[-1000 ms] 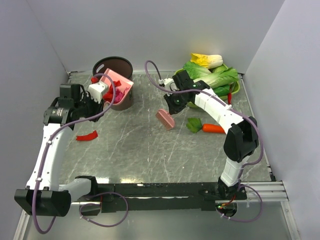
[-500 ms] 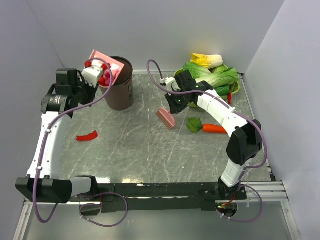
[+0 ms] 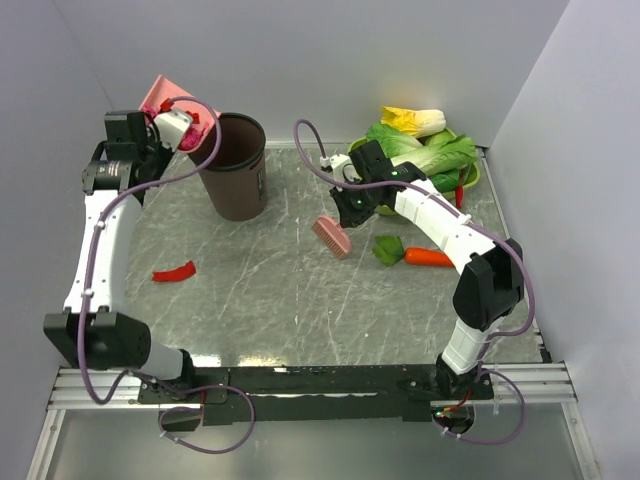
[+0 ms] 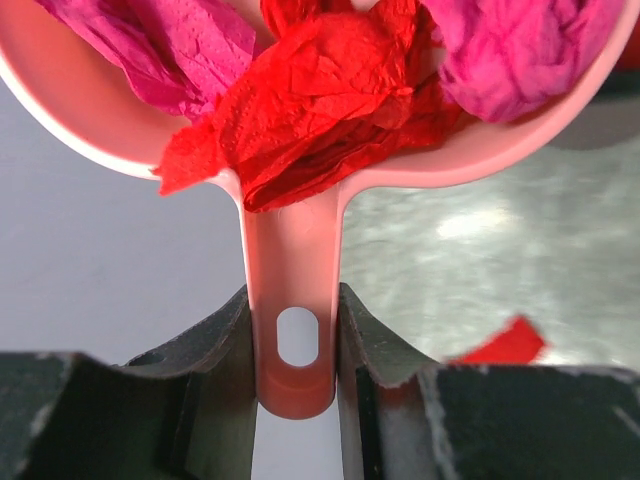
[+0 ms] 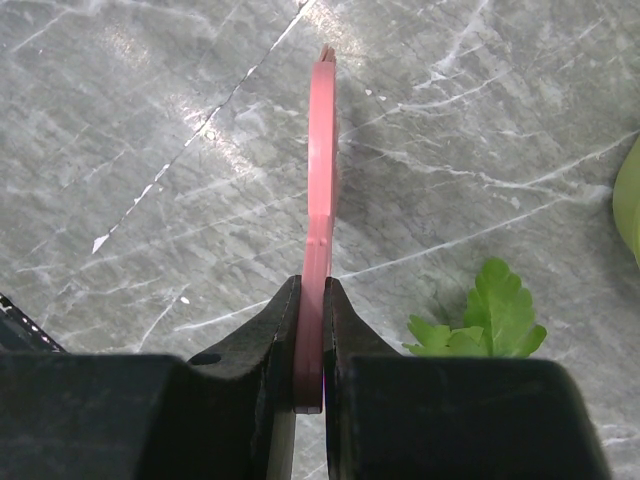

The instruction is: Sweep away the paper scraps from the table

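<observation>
**Table** (image 3: 290, 300): one flat grey marble-patterned surface with white veins.
- Edges: plain pale wall panels (image 3: 330, 60) on the left, far and right sides, and one black rail (image 3: 330, 380) along the near side.
- Open room: bare marble across the middle and the near strip, between the two arms.

**Left gripper** (image 4: 292, 340): one, raised at the far left corner, fingers clamped on the handle of one pink plastic dustpan (image 4: 295, 250). The pan is tilted, just left of one tall brown bin (image 3: 238, 175).

**Paper scraps** (image 4: 330, 90): crumpled and heaped in the pan.
- One red clump and two magenta clumps show; the full number cannot be told.
- One flat red scrap (image 3: 173, 271) lies alone on the table's left side, well apart from the bin.

**Right gripper** (image 5: 310, 340): one, shut tight on one thin pink brush (image 5: 320, 170), over the table's far middle.

**Right side of the table:** one orange carrot (image 3: 428, 257), with one green leaf (image 3: 388, 249) just beside it.
</observation>
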Motion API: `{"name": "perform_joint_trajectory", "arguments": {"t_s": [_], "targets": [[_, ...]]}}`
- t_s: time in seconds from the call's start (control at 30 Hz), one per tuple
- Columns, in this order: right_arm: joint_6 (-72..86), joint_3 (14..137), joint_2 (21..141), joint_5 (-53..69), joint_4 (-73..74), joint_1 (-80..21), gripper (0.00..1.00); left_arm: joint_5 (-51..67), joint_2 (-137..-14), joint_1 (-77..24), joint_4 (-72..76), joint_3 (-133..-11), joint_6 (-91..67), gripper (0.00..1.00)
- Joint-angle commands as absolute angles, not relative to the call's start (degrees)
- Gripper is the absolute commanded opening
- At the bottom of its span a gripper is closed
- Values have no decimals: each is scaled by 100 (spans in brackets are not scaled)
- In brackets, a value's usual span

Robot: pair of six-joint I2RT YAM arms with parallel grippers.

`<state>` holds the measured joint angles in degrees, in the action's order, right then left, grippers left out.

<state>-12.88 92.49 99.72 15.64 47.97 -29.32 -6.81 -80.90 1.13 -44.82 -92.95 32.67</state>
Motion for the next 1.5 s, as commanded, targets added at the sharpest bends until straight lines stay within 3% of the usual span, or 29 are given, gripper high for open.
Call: {"name": "perform_joint_trajectory", "arguments": {"t_s": [0.0, 0.3, 0.7, 0.93, 1.27, 1.47], "targets": [[-1257, 9176, 9633, 1556, 4579, -2900, 0, -1081, -8436, 378, -4061, -9852, 3990, 1], [-1274, 9132, 9545, 1521, 4544, -2892, 0, -1432, -8868, 343, -3780, -10380, 5070, 1], [-1292, 9141, 9536, 1529, 4535, -2892, 0, -2539, -8895, -193, -2603, -9591, 6880, 1], [-1318, 9097, 9519, 1494, 4526, -2909, 0, -3129, -8526, -474, -153, -8192, 8857, 1], [-1336, 9114, 9554, 1529, 4518, -2900, 0, -3155, -8481, -606, 114, -8349, 8693, 1], [-1310, 9176, 9606, 1573, 4517, -2900, 0, -3401, -8446, -606, -509, -8718, 7666, 1]]}}
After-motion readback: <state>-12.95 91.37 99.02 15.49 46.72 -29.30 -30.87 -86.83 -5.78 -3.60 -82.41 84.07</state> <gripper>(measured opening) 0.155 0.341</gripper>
